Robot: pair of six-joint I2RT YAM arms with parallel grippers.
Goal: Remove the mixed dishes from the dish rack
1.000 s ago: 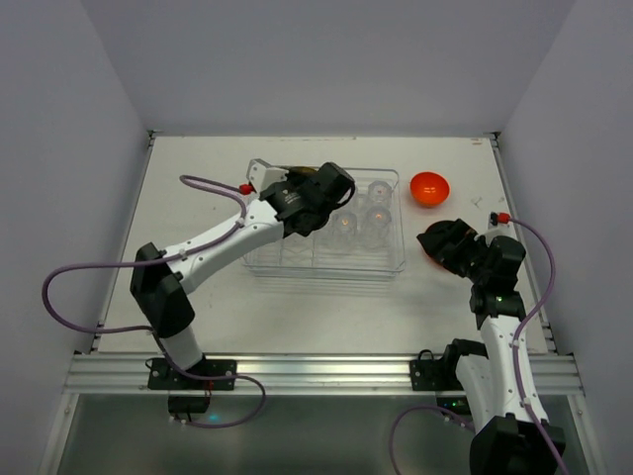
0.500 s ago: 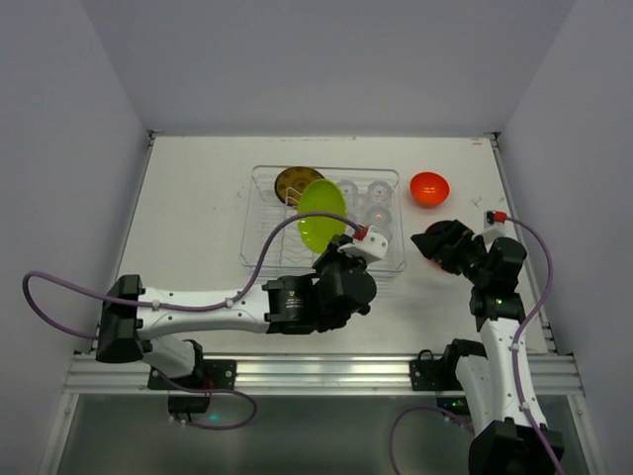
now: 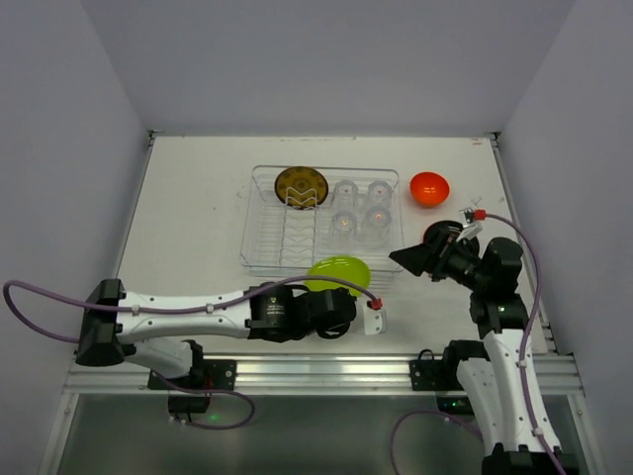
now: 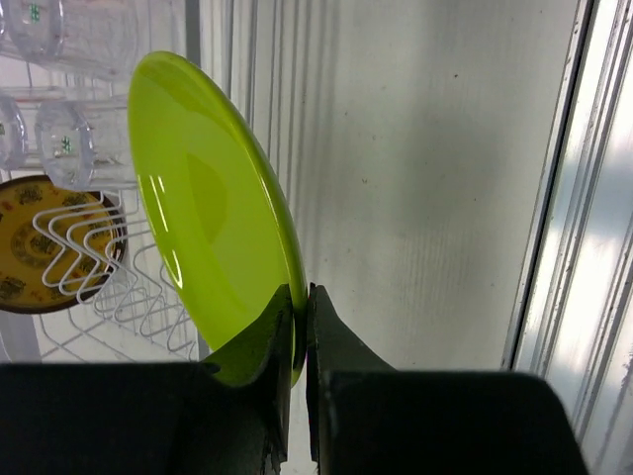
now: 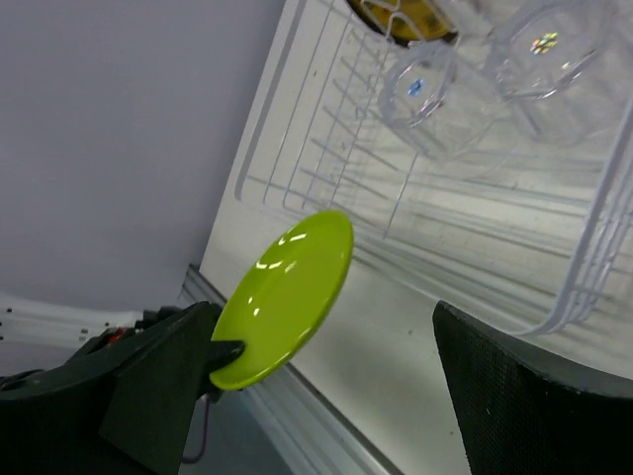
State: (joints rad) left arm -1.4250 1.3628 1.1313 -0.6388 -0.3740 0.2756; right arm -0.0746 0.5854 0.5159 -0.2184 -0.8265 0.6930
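Note:
My left gripper (image 3: 331, 290) is shut on the rim of a green plate (image 3: 339, 272) and holds it tilted above the table, just in front of the dish rack (image 3: 259, 259). The left wrist view shows the plate (image 4: 208, 218) pinched edge-on between the fingers (image 4: 300, 297). A patterned yellow plate (image 3: 301, 186) and several clear glasses (image 3: 344, 193) stand in the rack. An orange bowl (image 3: 429, 187) sits on the table to the rack's right. My right gripper (image 3: 407, 257) is open and empty by the rack's right end, facing the green plate (image 5: 287, 292).
An aluminium rail (image 3: 316, 371) runs along the table's near edge, close below the held plate. Grey walls close in the table at the left, back and right. The left arm lies low along the front of the table.
The left arm has lifted the green plate out of the rack and swung it toward the near edge. The right gripper has turned left toward the rack.

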